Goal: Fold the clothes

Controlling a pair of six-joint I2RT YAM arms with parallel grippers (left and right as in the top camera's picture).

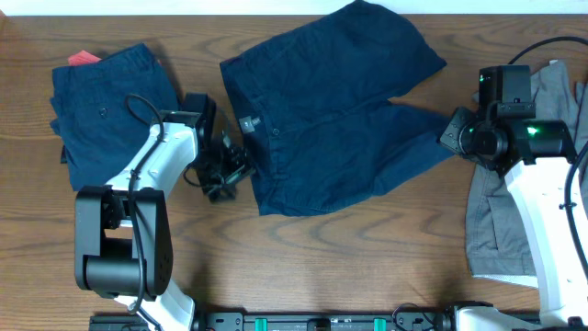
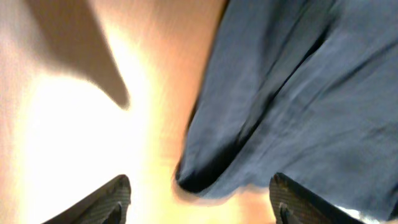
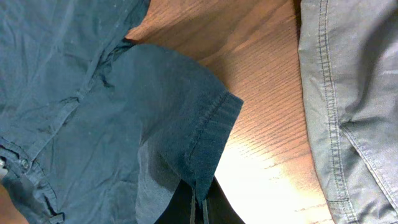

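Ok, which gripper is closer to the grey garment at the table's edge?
Right. The right gripper sits just beside the grey garment, pinching the leg hem of the navy shorts. The left gripper is across the shorts, at their waistband side.

We see a robotics lab, wood-grain desk (image 1: 367, 253), left arm (image 1: 152, 170) and right arm (image 1: 542, 198) on a black rail (image 1: 322, 322), cable (image 1: 549, 44)

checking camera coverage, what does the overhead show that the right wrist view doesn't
Only overhead: the folded navy garment at the left with a red item peeking out behind it, the left arm, the right arm, and the navy shorts in full outline. Only right wrist: the stitched hem of one shorts leg running down into the closed jaws. Both: the navy shorts, the grey garment and the wooden table.
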